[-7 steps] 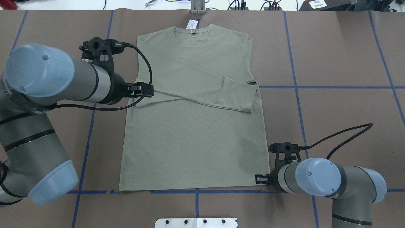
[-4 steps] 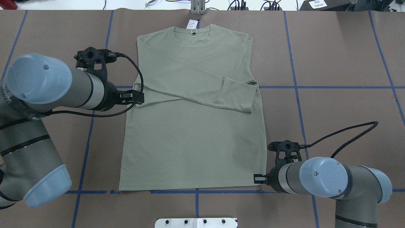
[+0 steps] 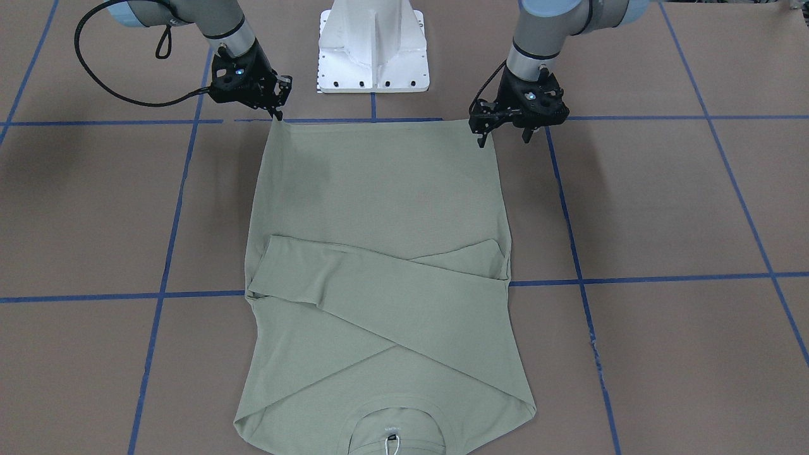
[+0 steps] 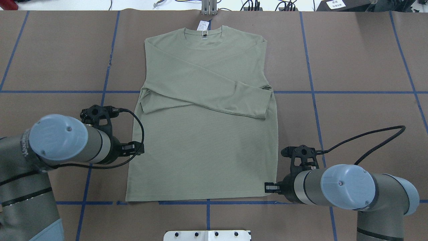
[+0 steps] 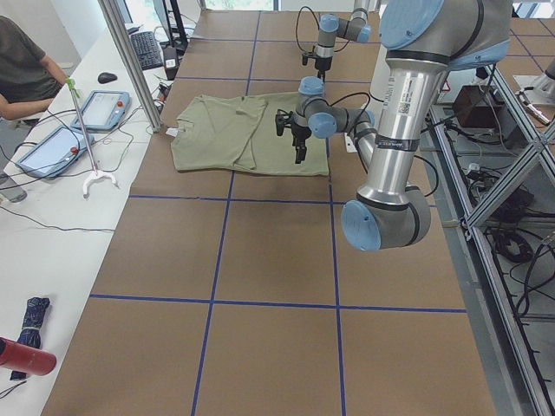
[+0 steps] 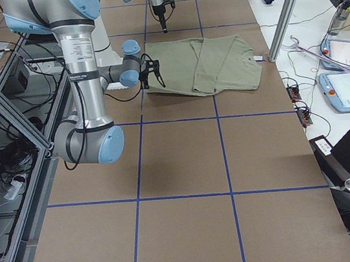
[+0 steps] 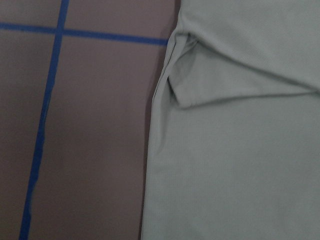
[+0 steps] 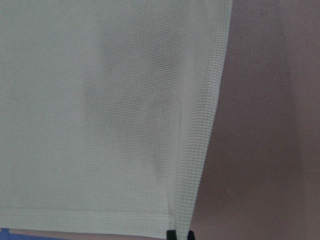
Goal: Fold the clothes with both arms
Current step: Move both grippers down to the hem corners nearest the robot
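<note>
Left gripper [image 4: 136, 148] has moved hemward along your shirt [image 4: 204, 144], jaws apart; the right gripper [image 4: 267, 187] grips the hem corner. Sleeves [image 4: 214, 90] crossed; body fold outstanding.

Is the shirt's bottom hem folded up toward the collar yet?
No, the shirt lies full length, its hem beside the blue tape line nearest the robot, one corner lifted in the right gripper.

Brown table [image 4: 361, 53], blue tape grid [image 4: 347, 92]. White pedestal base [image 3: 373, 44] sits just off one tape line. Person [image 5: 19, 74] at side bench [image 5: 61, 208].
</note>
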### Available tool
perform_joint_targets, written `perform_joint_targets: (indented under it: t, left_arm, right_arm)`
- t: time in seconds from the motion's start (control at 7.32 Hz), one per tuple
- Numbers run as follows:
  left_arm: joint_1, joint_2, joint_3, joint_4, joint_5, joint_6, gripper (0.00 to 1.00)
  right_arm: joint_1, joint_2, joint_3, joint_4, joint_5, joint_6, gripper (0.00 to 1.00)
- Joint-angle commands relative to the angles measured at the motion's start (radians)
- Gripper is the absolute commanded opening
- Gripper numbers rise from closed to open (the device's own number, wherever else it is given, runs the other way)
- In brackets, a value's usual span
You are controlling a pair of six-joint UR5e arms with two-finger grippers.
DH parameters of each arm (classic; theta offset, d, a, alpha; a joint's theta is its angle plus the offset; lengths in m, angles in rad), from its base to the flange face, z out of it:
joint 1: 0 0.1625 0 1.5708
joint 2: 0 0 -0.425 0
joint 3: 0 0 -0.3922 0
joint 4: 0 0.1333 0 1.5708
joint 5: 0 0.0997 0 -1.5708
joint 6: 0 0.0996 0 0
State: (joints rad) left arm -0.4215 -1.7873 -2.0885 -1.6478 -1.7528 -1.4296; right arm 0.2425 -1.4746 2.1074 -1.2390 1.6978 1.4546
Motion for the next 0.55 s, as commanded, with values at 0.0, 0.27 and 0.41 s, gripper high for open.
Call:
perform_joint_targets:
  t: [0.0, 0.27, 0.41]
  left_arm:
    - [0.119, 0.095, 0.013, -0.174, 0.042, -0.147, 1.0]
    - [0.188, 0.091, 0.024, -0.176, 0.073, -0.208, 0.98]
    - [0.211, 0.089, 0.028, -0.176, 0.073, -0.228, 0.98]
  right_arm:
    - [0.003, 0.0, 0.003, 0.003, -0.003, 0.0, 0.0]
    - [0.007, 0.0, 0.008, 0.001, -0.001, 0.0, 0.0]
    - [0.011, 0.0, 0.008, 0.003, 0.0, 0.0, 0.0]
